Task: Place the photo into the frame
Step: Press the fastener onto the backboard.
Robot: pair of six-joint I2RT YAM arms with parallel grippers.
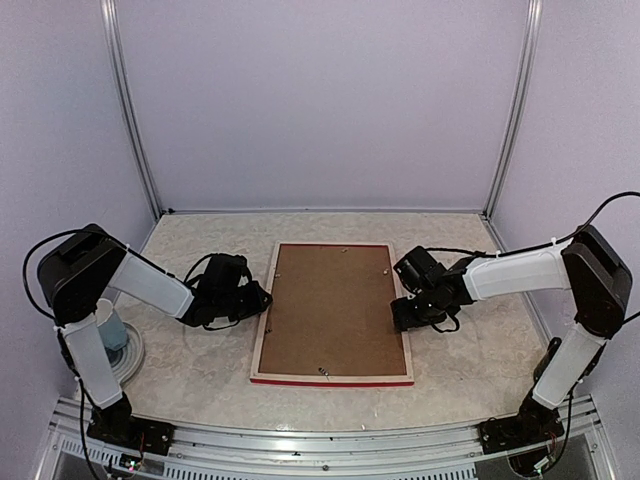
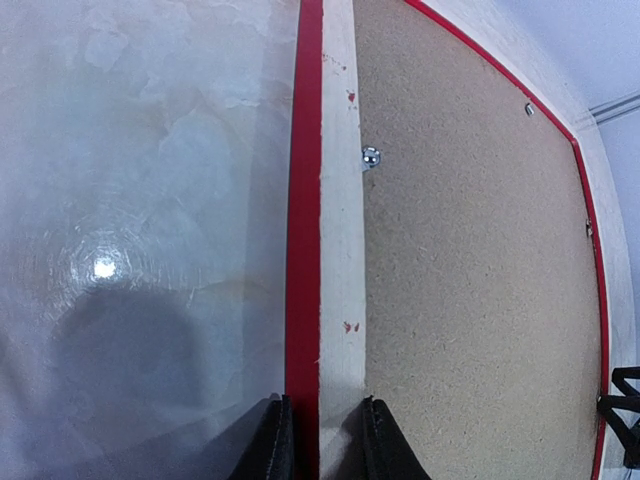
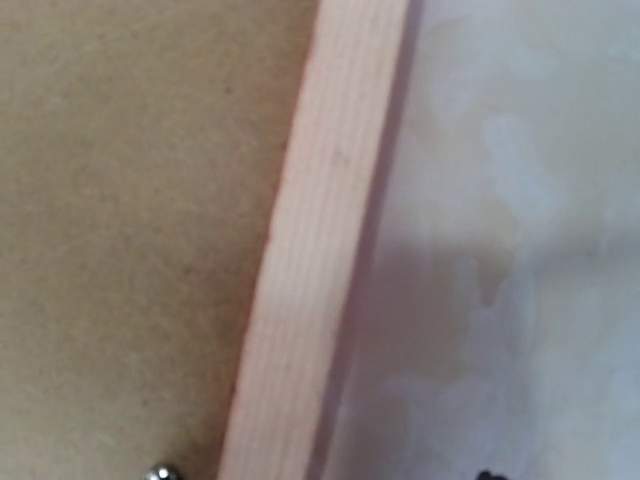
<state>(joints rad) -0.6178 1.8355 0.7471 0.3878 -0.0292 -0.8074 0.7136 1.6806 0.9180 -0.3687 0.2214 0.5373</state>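
top external view: at the far left, partly behind the left arm (image 1: 150, 282), a pale blue object (image 1: 113, 330) stands on a round white disc (image 1: 132, 362). the left arm rises from its base, folds back at a high elbow and reaches low to the right over the table (image 1: 200, 375). the left gripper (image 1: 263, 299) meets the left rail of the frame (image 1: 330, 380). in the left wrist view its dark fingers (image 2: 272, 452) sit one on each side of that rail, clenched narrowly on the red edge and pale wood, probably to pin the frame in place.

the frame lies flat in the middle of the table, pale wood back upward, with the brown backing panel (image 1: 330, 305) seated in it beside small metal tabs (image 2: 370, 156). the photo shows in no view, and whether it lies under the panel cannot be told.

the right arm (image 1: 520, 270) mirrors the left, its elbow high at the right and its forearm reaching left. the right gripper (image 1: 404, 312) hovers at the frame's right rail, likely to work a tab. its fingers are not shown clearly, but they are released, not clenched.
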